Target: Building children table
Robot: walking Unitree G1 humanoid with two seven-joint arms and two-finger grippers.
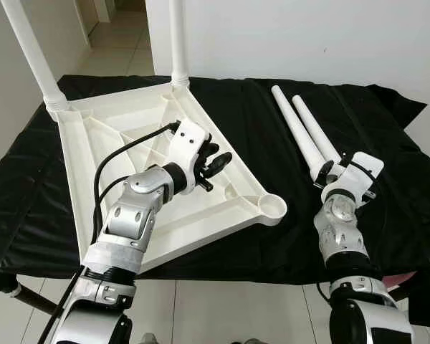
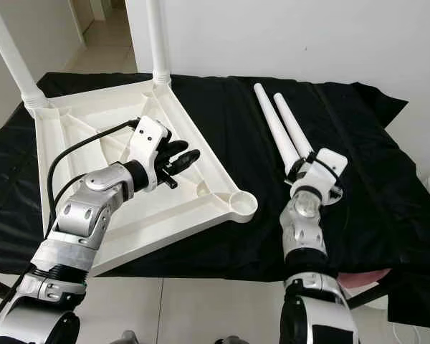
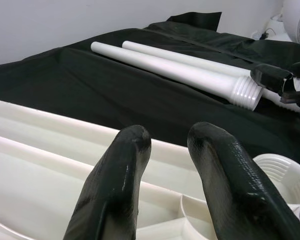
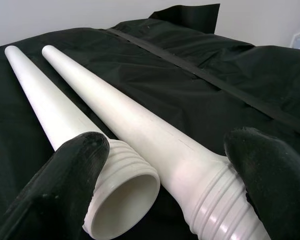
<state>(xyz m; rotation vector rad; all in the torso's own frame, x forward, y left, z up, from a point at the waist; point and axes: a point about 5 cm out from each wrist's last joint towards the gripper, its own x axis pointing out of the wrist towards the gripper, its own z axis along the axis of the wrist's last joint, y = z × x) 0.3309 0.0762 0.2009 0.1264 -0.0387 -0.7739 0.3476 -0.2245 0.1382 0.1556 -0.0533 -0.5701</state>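
A white children's table top (image 1: 129, 122) lies upside down on a black cloth. Two white legs (image 1: 29, 50) (image 1: 178, 43) stand screwed into its far corners. The near right corner socket (image 1: 272, 208) holds no leg. Two loose legs (image 1: 294, 125) (image 1: 319, 132) lie side by side on the cloth to the right, threaded ends toward me. My left gripper (image 1: 216, 161) hovers over the table top's right rail, narrowly open and holding nothing (image 3: 170, 145). My right gripper (image 1: 335, 166) is open wide, its fingers (image 4: 65, 185) straddling the threaded ends of both loose legs (image 4: 140, 130).
The black cloth (image 1: 387, 143) covers a low table whose near edge runs just in front of my arms. A white wall stands behind it. Tiled floor (image 1: 222, 308) lies below, and a corridor opens at the far left.
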